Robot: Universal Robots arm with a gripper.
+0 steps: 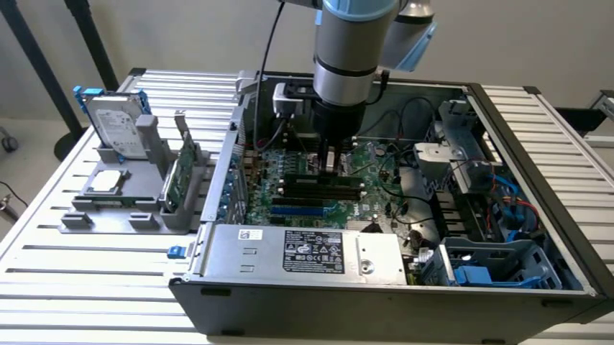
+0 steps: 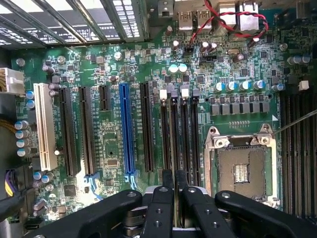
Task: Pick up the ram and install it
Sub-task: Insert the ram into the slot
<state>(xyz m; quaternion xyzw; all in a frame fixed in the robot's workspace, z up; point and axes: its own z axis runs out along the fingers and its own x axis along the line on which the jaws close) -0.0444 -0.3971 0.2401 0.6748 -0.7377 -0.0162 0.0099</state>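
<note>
Open computer case (image 1: 537, 215), ram (image 2: 174, 139) slotted inside

End effector (image 1: 332, 167) low over motherboard (image 1: 317, 188)

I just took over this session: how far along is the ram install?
Pickup looks done: the gripper is shut on the ram, edge-on between its fingertips. In hand: it hangs inside the computer case, over the memory slots. Left: seating; whether it has entered a slot is unclear.
</note>
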